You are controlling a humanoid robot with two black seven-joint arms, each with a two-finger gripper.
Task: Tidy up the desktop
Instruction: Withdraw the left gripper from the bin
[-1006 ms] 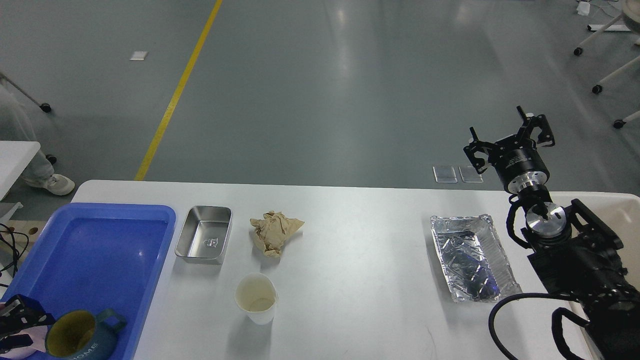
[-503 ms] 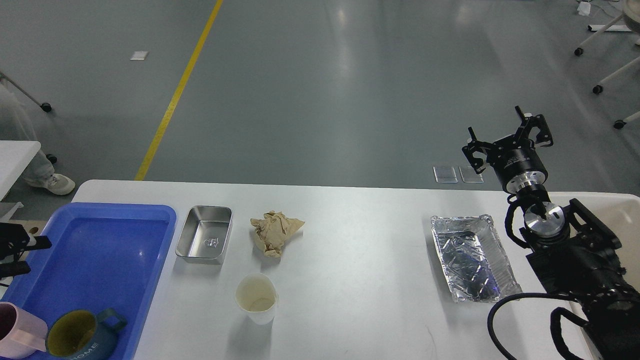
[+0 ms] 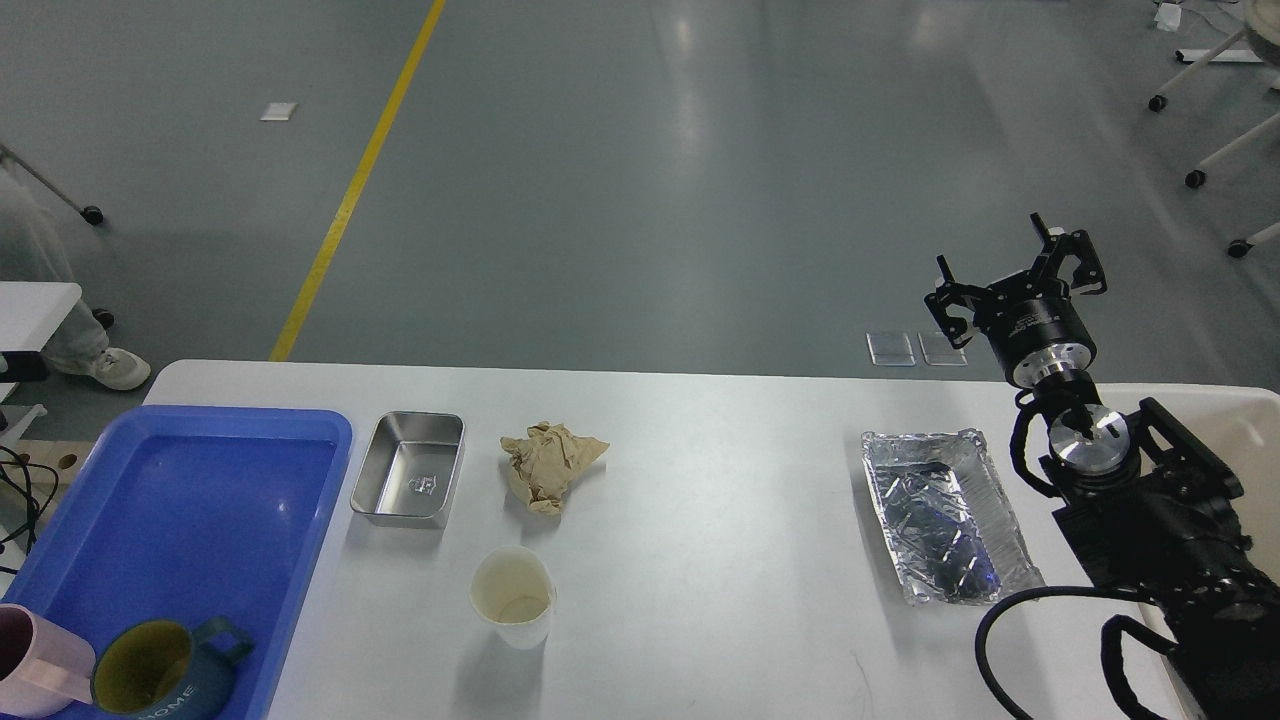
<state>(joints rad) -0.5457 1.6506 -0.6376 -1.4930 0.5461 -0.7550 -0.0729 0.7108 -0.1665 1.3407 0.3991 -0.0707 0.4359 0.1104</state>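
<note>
Flat matte white desk filling lower frame. R pincer hanging past far edge, fingers spread wide, holding nothing. Crinkled foil tray lying nr right edge; bare room mid-desk. L pincer out of view.

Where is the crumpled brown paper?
In the head view, the crumpled brown paper lies on the desktop, left of the middle, just right of the metal tin and behind the paper cup.
</note>
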